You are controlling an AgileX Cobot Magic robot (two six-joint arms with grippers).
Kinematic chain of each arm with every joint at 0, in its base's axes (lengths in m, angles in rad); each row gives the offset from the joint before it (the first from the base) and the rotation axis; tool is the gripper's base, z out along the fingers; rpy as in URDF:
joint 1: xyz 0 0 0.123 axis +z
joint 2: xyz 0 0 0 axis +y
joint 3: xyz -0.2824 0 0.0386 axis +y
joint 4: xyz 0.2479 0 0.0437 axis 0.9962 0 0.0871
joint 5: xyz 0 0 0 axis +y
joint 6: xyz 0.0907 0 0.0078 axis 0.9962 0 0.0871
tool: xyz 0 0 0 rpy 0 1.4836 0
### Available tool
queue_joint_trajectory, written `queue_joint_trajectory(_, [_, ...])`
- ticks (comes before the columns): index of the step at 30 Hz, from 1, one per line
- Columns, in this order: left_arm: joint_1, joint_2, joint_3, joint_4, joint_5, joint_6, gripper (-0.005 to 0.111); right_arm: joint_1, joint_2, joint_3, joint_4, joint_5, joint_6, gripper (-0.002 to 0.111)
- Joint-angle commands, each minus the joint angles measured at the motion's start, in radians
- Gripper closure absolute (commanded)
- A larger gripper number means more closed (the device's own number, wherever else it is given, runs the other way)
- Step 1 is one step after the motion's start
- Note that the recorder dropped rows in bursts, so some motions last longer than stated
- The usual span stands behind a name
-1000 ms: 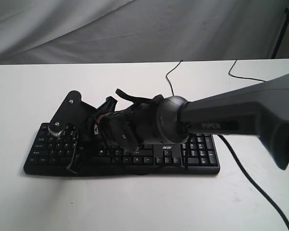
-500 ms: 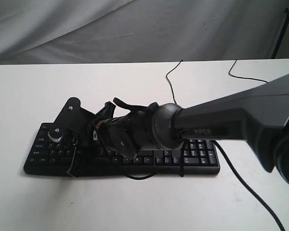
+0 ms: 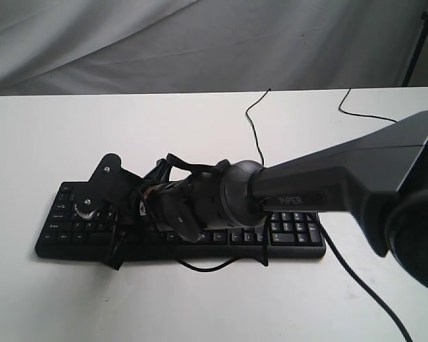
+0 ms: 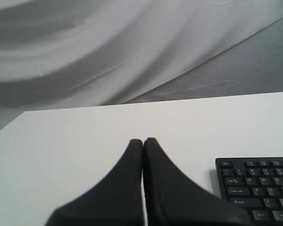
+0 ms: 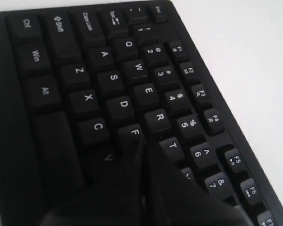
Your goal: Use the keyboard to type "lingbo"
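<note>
Black, wide, flat plastic keyboard (image 3: 299,235) is laid across the middle of the white bench (image 3: 200,128), and the right gripper (image 5: 142,143), fingers pressed together, is held beside the F key (image 5: 134,133), probably for G, so B and O are judged remaining.

The wide, flat black keyboard with white key legends (image 3: 294,229) is lying level directly beneath the right gripper (image 5: 142,142), near its F key.

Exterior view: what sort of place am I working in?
Likely a staged robot test bench: a white table, a draped grey cloth backdrop behind it, and the keyboard under a robot arm.
</note>
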Motion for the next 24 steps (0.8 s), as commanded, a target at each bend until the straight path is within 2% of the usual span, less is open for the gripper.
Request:
queue_joint_trajectory(1, [-0.004, 0.003, 0.005, -0.001, -0.004, -0.003, 0.106, 0.001, -0.001, -0.002, -0.003, -0.006, -0.006, 0.108])
queue_joint_trajectory(24, [-0.004, 0.003, 0.005, -0.001, -0.004, -0.003, 0.106, 0.001, -0.001, -0.002, -0.003, 0.016, -0.006, 0.108])
